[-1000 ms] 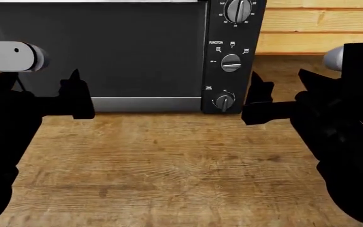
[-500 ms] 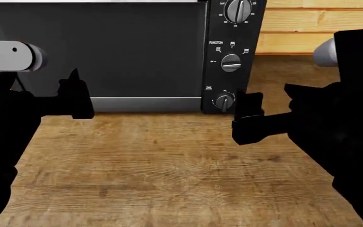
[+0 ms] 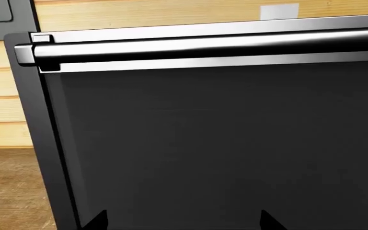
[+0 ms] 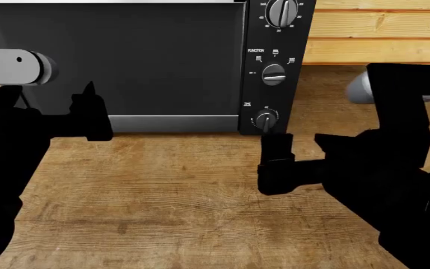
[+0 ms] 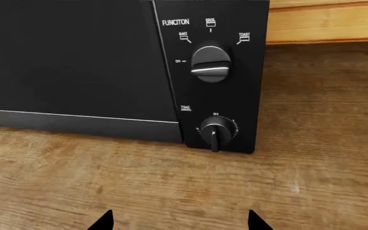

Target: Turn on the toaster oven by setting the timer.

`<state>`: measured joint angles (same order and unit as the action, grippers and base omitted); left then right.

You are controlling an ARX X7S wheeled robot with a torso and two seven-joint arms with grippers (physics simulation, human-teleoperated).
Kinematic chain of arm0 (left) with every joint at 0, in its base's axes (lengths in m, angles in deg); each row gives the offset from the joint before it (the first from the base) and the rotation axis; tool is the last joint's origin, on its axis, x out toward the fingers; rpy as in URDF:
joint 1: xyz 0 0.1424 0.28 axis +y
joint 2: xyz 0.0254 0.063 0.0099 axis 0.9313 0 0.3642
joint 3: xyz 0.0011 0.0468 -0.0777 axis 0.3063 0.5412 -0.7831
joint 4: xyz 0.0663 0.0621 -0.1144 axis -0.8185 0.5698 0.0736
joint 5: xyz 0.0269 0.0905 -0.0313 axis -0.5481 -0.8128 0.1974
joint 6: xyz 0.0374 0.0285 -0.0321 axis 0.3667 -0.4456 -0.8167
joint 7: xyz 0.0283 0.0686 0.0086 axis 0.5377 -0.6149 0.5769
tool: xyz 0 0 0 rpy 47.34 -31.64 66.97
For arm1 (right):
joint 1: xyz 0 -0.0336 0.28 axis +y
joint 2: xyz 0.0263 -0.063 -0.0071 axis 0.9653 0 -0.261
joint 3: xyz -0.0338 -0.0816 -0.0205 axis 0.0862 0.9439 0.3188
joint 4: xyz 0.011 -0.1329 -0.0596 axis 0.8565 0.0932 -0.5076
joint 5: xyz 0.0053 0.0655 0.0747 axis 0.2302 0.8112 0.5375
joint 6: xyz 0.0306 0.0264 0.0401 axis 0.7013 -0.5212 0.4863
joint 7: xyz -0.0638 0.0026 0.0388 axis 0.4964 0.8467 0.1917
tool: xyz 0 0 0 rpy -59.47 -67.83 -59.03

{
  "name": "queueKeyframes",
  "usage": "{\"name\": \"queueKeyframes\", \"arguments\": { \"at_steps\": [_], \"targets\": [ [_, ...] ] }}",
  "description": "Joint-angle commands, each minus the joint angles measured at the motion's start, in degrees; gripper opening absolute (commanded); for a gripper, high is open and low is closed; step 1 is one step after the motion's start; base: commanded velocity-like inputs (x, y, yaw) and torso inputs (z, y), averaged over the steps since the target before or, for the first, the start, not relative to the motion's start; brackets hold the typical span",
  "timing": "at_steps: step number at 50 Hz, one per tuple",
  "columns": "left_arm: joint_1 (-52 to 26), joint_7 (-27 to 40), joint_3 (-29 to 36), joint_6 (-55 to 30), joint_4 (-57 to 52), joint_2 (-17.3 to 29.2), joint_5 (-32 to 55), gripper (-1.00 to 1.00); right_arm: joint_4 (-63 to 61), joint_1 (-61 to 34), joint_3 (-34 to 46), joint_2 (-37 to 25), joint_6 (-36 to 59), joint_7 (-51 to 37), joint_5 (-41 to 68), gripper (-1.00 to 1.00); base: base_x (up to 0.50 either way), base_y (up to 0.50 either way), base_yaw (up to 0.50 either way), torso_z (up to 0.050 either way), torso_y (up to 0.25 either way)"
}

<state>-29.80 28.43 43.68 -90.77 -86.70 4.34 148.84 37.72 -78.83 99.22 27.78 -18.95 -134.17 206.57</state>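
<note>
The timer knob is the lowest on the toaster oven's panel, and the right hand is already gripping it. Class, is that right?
Not quite. The timer knob is lowest on the toaster oven, but the right hand is short of it, not gripping; the right wrist view shows it untouched.

Lighting: even, bright, diffuse; source not identifiable. Shadows: none cast on the tabletop (image 4: 163,196). Glare: bright streak along the oven (image 3: 203,143) handle (image 3: 203,45). Arms render as featureless black silhouettes. Focus: sharp throughout, no blur, no edge distortion.
</note>
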Motion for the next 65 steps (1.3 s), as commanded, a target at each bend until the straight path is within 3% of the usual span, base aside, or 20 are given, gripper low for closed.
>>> {"name": "queueKeyframes", "arguments": {
  "at_steps": [1, 15, 30, 65],
  "targets": [
    [0.3, -0.4, 0.2, 0.6, 0.0, 0.2, -0.4, 1.0, -2.0, 2.8, 0.9, 2.0, -1.3, 4.0, -6.6, 1.0, 0.0, 0.0, 0.0, 0.0, 0.0],
    [0.6, 0.1, 0.3, 1.4, -0.2, 0.9, 0.4, 1.0, -2.1, 2.6, 0.9, 3.1, 0.6, 6.5, -14.2, 1.0, 0.0, 0.0, 0.0, 0.0, 0.0],
    [1.2, 0.7, 0.4, 2.2, -0.9, 1.8, 1.4, 1.0, 0.0, 2.4, 6.0, 2.7, 1.6, 1.4, -14.3, 1.0, 0.0, 0.0, 0.0, 0.0, 0.0],
    [1.4, -0.3, 1.4, 3.4, -0.6, 2.3, 0.4, 1.0, 3.6, 1.6, 9.0, 3.8, 0.2, 1.3, -17.1, 1.0, 0.0, 0.0, 0.0, 0.0, 0.0]
  ]
}}
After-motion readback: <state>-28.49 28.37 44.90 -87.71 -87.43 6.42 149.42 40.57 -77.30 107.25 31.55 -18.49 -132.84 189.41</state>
